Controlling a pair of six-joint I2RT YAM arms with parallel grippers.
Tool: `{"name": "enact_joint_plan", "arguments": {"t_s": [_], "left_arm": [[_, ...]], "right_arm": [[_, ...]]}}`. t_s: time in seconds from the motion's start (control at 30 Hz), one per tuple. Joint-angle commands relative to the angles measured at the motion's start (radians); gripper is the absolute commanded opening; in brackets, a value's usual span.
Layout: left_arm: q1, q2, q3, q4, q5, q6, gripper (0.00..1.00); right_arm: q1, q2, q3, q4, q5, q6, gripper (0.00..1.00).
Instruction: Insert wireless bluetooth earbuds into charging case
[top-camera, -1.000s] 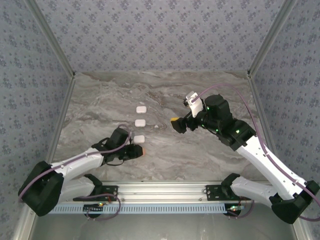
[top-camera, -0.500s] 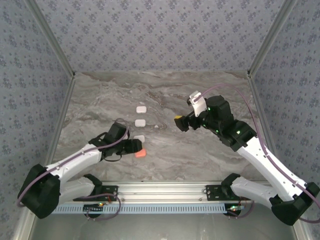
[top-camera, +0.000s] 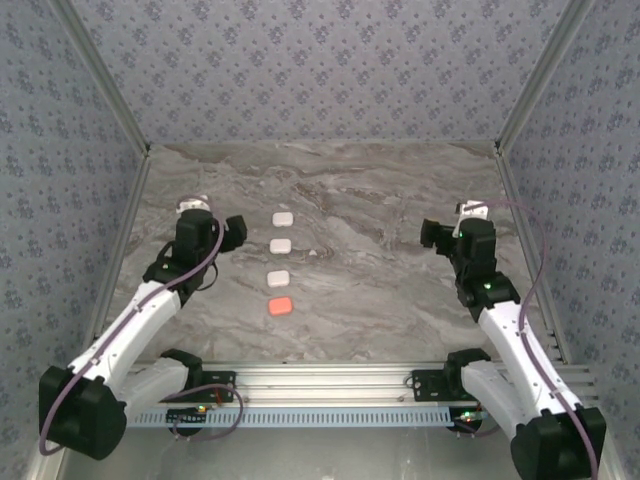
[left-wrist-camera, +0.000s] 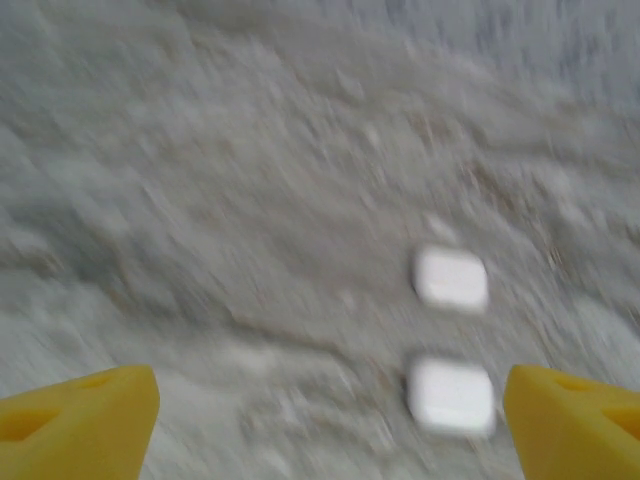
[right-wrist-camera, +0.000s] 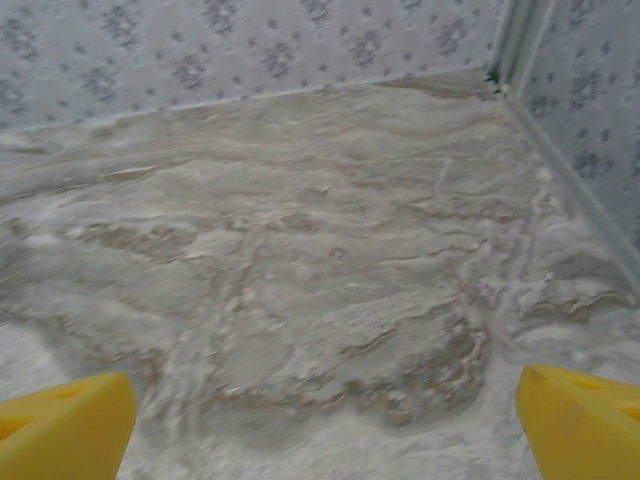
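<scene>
Bench (top-camera: 400, 300) in the top view carries three white cases (top-camera: 281, 245) lined behind the coral case (top-camera: 281, 306); earbuds are probably shut inside. Left pincer (top-camera: 236, 232) hangs beyond that case to the left, right pincer (top-camera: 430, 235) well right. Both wrist views show jaws wide apart, empty. Next move, I judge: descend squarely over one case. No readable writing.

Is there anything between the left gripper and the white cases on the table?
Nothing visible. The left gripper, open, sits left of the column of white cases; only bare table lies between them. The left wrist view is blurred but shows the same.
</scene>
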Motion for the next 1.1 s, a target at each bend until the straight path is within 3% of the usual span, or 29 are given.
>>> {"name": "enact_joint_plan", "arguments": {"t_s": [0.0, 0.13, 0.27, 0.53, 0.87, 0.93, 1.07], "left_arm": [[0.014, -0.044, -0.092, 0.248, -0.208, 0.127, 0.92], [0.067, -0.016, -0.143, 0.312, -0.231, 0.223, 0.99], [0.101, 0.035, -0.151, 0.286, -0.209, 0.270, 0.98], [0.113, 0.126, -0.273, 0.520, -0.153, 0.371, 0.98], [0.210, 0.238, -0.366, 0.830, 0.026, 0.435, 0.99], [0.228, 0.272, -0.385, 0.899, 0.050, 0.453, 0.99], [0.272, 0.377, -0.419, 1.066, 0.124, 0.467, 0.99]], "right_arm": [[-0.019, 0.014, -0.070, 0.161, 0.078, -0.068, 1.00], [-0.053, 0.068, -0.209, 0.350, 0.151, -0.058, 1.00], [-0.110, 0.163, -0.341, 0.627, 0.035, -0.053, 1.00], [-0.119, 0.429, -0.337, 0.921, -0.107, -0.173, 1.00], [-0.135, 0.698, -0.286, 1.107, -0.182, -0.220, 1.00], [-0.162, 0.681, -0.228, 0.968, -0.202, -0.196, 1.00], [-0.200, 0.691, -0.200, 0.916, -0.252, -0.166, 1.00]]}}
